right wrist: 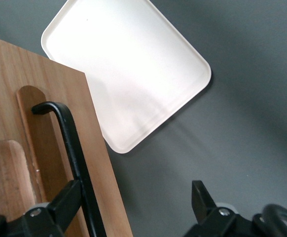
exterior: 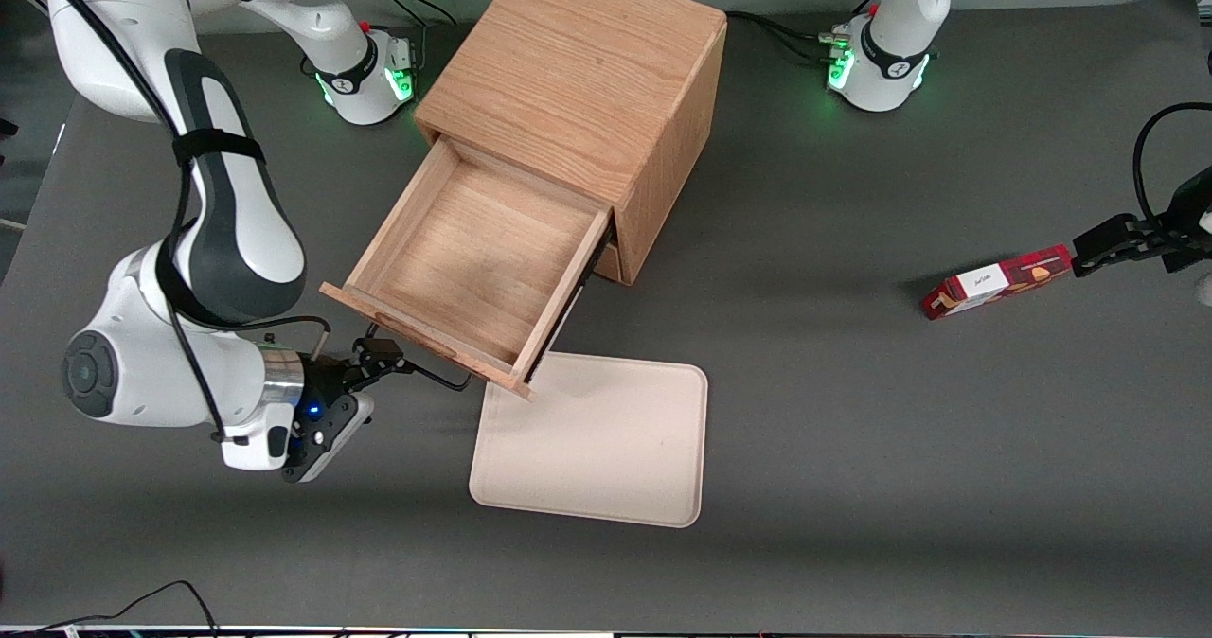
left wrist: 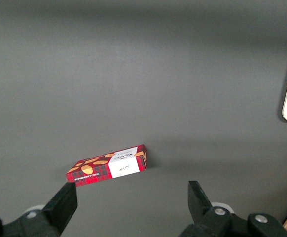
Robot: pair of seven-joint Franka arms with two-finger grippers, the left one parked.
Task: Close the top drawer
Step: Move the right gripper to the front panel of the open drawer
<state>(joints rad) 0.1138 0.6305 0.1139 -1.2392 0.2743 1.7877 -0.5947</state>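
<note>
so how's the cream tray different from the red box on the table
The cream tray is wide, flat, plain and pale, lying partly under the open top drawer near the gripper, whose fingers are open. The red box is small, narrow, patterned with a white label, toward the parked arm's end. Both rest on the table.

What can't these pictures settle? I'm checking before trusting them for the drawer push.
- Front view: the lower drawer is hidden under the open top drawer.
- Right wrist view: the black handle is cut off by the edge; one finger of the open gripper overlaps it, contact unclear.
- Left wrist view: cabinet barely visible.
</note>
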